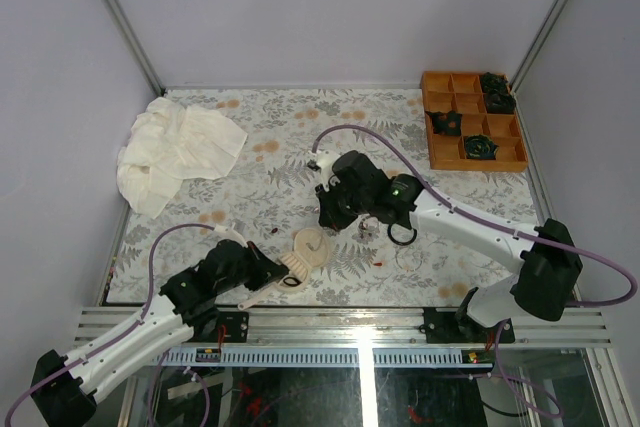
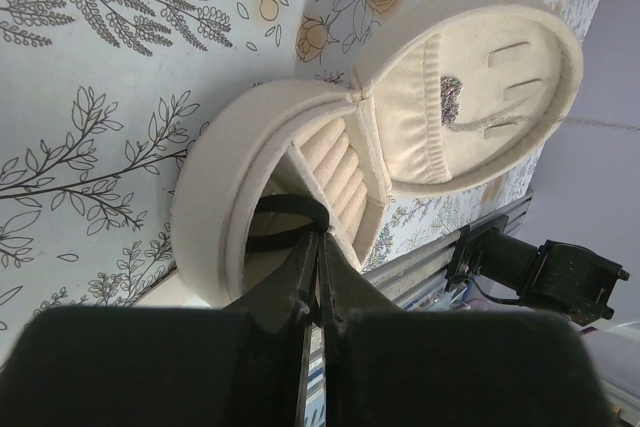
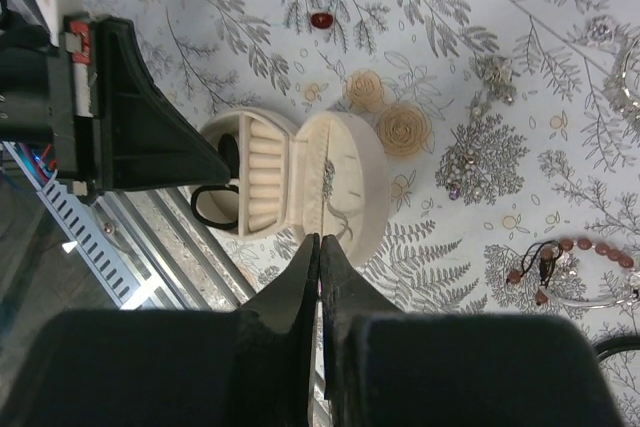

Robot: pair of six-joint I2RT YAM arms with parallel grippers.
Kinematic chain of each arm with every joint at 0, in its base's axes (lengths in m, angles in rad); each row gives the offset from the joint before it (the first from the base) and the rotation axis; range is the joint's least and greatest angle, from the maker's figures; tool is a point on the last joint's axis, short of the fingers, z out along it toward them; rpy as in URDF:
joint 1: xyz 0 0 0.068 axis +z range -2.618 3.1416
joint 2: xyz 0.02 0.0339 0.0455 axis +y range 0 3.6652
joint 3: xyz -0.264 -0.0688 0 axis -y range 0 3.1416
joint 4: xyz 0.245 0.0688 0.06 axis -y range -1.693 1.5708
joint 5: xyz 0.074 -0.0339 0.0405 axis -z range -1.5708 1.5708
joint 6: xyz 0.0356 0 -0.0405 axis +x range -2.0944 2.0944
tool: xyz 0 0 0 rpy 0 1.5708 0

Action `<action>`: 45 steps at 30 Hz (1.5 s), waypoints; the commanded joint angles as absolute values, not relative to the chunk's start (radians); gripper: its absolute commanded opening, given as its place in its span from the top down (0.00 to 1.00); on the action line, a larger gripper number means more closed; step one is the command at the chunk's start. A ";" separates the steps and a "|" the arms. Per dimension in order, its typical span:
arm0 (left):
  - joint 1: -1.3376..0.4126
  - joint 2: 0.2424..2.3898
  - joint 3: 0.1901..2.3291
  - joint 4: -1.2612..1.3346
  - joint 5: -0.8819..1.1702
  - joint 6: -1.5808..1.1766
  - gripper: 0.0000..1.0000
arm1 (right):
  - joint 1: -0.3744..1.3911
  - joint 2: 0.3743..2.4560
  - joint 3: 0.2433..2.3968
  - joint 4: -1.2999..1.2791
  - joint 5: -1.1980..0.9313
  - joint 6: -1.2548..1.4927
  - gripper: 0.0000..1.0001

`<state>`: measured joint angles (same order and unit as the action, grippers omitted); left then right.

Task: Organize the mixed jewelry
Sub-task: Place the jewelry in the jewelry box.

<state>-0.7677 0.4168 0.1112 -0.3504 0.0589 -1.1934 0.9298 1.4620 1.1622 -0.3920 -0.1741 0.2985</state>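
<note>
A cream round jewelry box (image 1: 310, 250) lies open near the table's front edge, a silver chain (image 2: 450, 99) on its lid. A black ring (image 2: 283, 209) rests in its base beside the padded rolls. My left gripper (image 2: 320, 237) is shut with its tips right at that ring; whether it pinches it I cannot tell. My right gripper (image 3: 320, 242) hangs shut on the chain just over the lid's edge. Loose on the cloth to the right lie a reddish-brown beaded bracelet (image 3: 575, 252), silver pieces (image 3: 462, 169), a tiny red bit (image 3: 320, 20), another black ring (image 1: 404, 235) and a clear hoop (image 1: 411, 259).
An orange divided tray (image 1: 440, 152) with dark pieces stands at the back right. A crumpled white cloth (image 1: 175, 147) lies at the back left. The metal rail (image 1: 340, 322) runs along the near edge, close in front of the box.
</note>
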 commanded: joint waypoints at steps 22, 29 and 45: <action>-0.781 0.388 0.084 -0.296 0.037 -1.197 1.00 | 0.940 1.435 1.282 -0.459 -0.064 0.261 1.00; -0.783 0.391 0.082 -0.296 0.038 -1.198 1.00 | 0.938 1.477 1.304 -0.447 -0.060 0.244 1.00; -0.785 0.379 0.064 -0.298 0.036 -1.204 1.00 | 0.918 1.611 1.398 -0.433 -0.059 0.206 1.00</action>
